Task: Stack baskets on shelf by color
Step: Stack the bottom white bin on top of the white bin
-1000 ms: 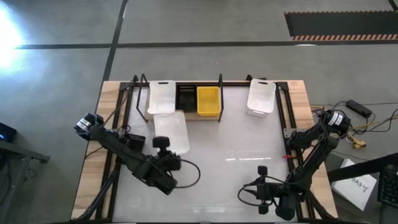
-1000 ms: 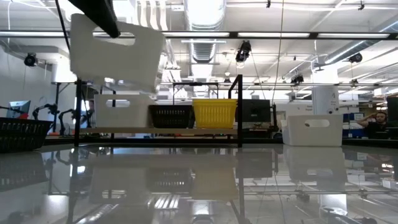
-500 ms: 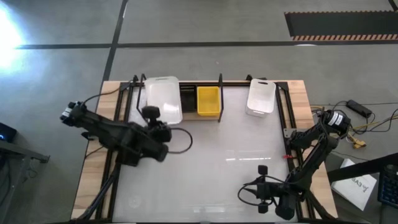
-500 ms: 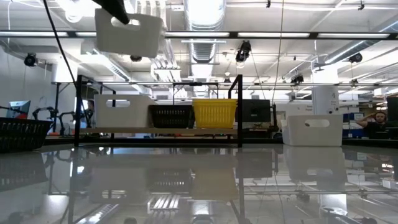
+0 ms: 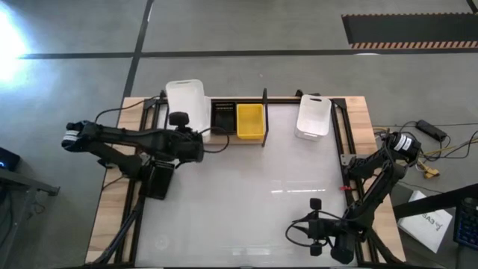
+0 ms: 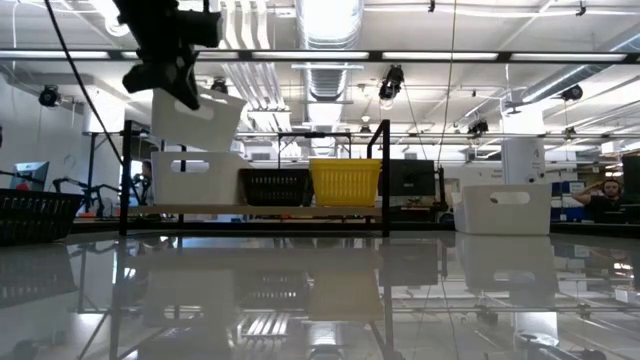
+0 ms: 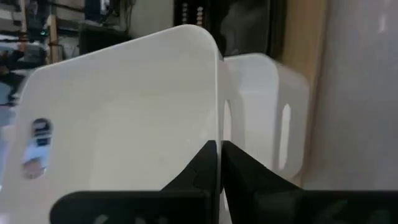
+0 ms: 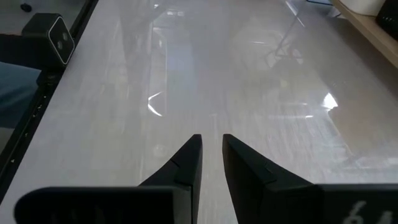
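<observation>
Since I'm stacking by color, my left hand pinches the rim of a white basket tilted over the white one on the shelf, a post crowding the left side, while the right hand idles slightly parted over bare bench near the front edge.

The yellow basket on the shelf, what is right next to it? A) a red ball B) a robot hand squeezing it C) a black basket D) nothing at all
C: in the low view the yellow basket sits on the shelf with a black basket right beside it, and no gripper is on it.
</observation>
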Tool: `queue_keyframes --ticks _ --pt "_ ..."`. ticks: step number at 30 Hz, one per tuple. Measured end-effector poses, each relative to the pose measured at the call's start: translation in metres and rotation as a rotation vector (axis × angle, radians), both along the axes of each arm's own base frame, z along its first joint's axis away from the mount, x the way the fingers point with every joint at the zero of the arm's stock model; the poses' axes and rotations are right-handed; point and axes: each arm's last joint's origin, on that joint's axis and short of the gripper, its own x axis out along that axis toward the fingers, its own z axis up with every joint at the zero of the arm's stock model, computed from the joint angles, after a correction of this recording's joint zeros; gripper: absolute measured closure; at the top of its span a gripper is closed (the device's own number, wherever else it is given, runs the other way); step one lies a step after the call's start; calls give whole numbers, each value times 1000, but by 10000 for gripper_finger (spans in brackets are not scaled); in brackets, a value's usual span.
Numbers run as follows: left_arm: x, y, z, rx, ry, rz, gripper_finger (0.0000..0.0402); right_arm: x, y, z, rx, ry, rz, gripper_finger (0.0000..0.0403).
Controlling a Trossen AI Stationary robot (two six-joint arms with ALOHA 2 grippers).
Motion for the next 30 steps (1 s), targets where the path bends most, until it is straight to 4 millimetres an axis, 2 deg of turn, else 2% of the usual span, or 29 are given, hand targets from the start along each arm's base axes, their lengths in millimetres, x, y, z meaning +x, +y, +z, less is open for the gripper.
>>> queue_keyframes --ticks 5,13,22,26,30 --pt "-5 7 -6 -109 -101 -61 402 0 0 0 2 -1 0 346" --pt "-18 10 -4 -186 -142 -78 402 1 1 0 10 -7 -2 346" --pt "-24 12 -27 -174 -103 -99 400 1 1 1 15 -11 -2 346" --pt "-24 14 -30 -174 -105 -90 372 2 0 1 15 -11 -6 346" --pt "-26 14 -24 -171 -137 -104 322 3 0 1 14 -11 -9 346"
